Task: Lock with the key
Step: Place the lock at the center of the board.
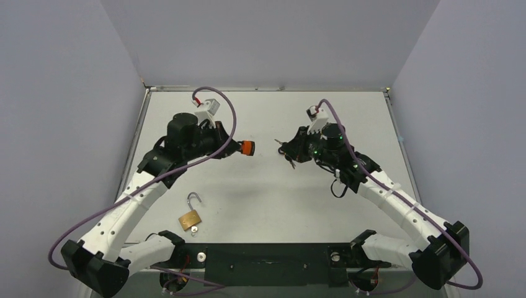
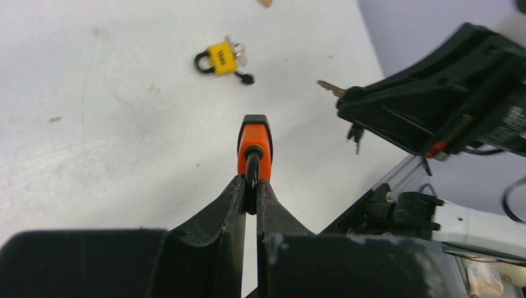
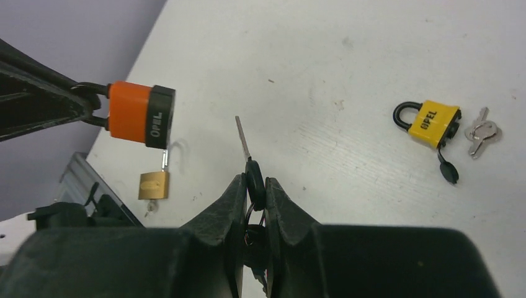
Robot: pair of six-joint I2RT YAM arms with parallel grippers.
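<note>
My left gripper (image 1: pixel 239 148) is shut on the black shackle of an orange padlock (image 1: pixel 247 148) and holds it in the air, its black keyhole end facing right. In the left wrist view the padlock (image 2: pixel 254 146) sticks out beyond the gripper (image 2: pixel 251 186). My right gripper (image 1: pixel 288 149) is shut on the black head of a key (image 3: pixel 243 139), with more keys hanging from the ring behind the gripper (image 3: pixel 255 183). The blade points toward the padlock (image 3: pixel 139 115), with a short gap between them. The key's tip (image 2: pixel 330 89) shows in the left wrist view.
A brass padlock (image 1: pixel 190 218) with its shackle open lies near the front left, also in the right wrist view (image 3: pixel 154 184). A yellow padlock (image 3: pixel 434 124) with loose keys (image 3: pixel 482 133) lies on the table, also in the left wrist view (image 2: pixel 220 59).
</note>
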